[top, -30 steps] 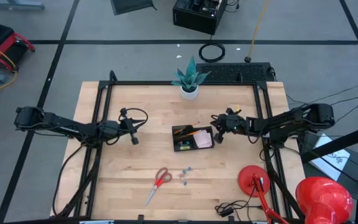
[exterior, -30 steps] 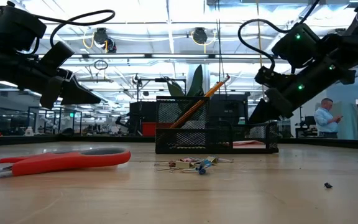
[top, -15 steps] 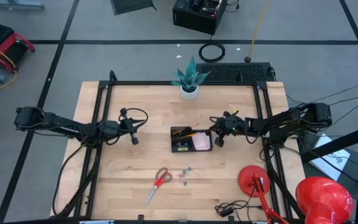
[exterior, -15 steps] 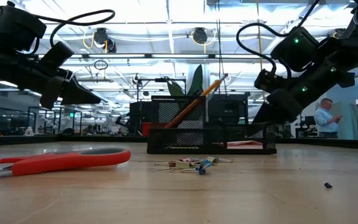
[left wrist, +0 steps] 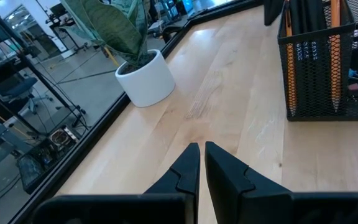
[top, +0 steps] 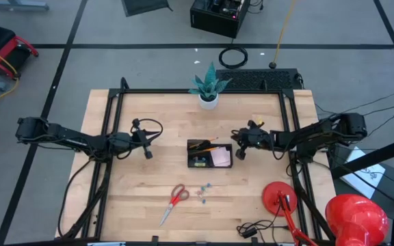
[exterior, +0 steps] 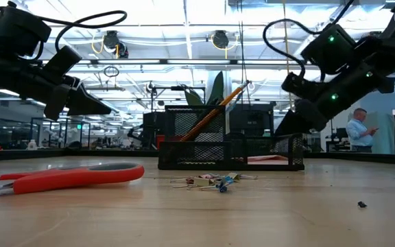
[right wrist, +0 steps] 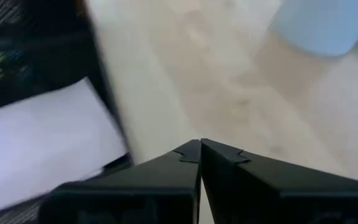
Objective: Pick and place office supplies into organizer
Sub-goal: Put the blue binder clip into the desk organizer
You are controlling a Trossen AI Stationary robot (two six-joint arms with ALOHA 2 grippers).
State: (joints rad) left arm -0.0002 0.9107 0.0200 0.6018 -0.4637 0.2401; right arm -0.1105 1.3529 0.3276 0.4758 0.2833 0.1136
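Observation:
The black mesh organizer (top: pixel 209 154) stands mid-table. It holds an orange pencil (exterior: pixel 214 113), dark pens and a pink sticky-note pad (top: pixel 222 156). The red-handled scissors (top: pixel 175 203) and a cluster of small clips (top: pixel 204 191) lie flat on the wood nearer the front edge. My right gripper (top: pixel 239 155) is shut, slanting down just beside the organizer's right end. My left gripper (top: pixel 148 154) is shut and empty above the table, left of the organizer (left wrist: pixel 328 68). My right gripper's shut fingertips (right wrist: pixel 201 147) sit close beside the organizer's right end wall (right wrist: pixel 114 124), coming slantwise down from the table's right. I cannot tell whether they touch the wall. The organizer stands flat on the table.
A white plant pot (top: pixel 208 101) stands at the far edge. A red lamp (top: pixel 282 198) stands at the front right, with cables beside it. A tiny dark piece (exterior: pixel 362 204) lies on the wood. Bare wood lies between my left gripper and the organizer.
The organizer has slid a little toward the table's left, staying upright with its contents. My right gripper's shut fingers have stayed close by its right end.

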